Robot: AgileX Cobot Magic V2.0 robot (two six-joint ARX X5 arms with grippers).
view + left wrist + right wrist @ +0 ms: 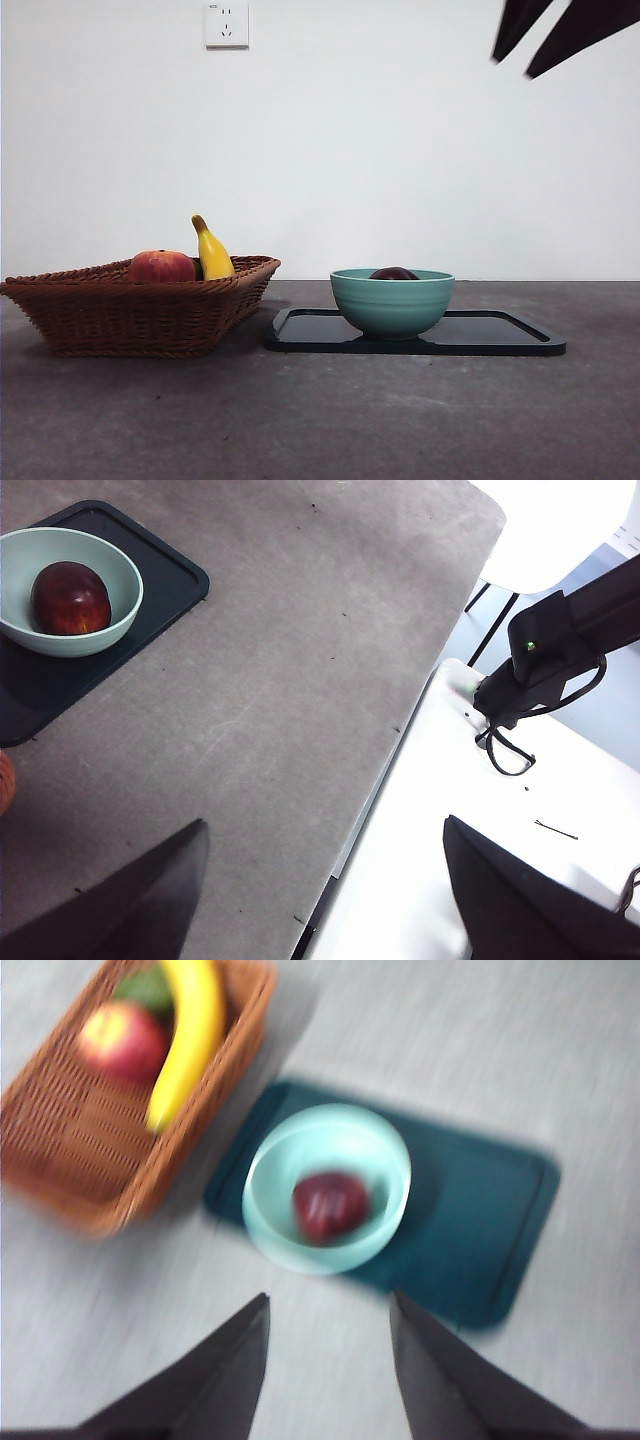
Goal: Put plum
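Sitting at 9 o'clock, woven wicker basket (140,310) holds round red-orange fruit (161,266) and curved banana (212,252); glossy plum (393,273) inside ribbed teal bowl (392,302) on flat black tray (500,335); right gripper (328,1325) jaws apart, raised at 1 o'clock; left gripper (320,865) jaws apart.

One plum (393,273), one bowl (392,305), one tray (500,335), one basket (130,315), one banana (212,252), one red-orange fruit (161,266)

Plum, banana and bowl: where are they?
plum (70,598), left wrist view, its glossy top.
banana (214,255), front view, its yellow middle.
bowl (392,305), front view, its outer wall.
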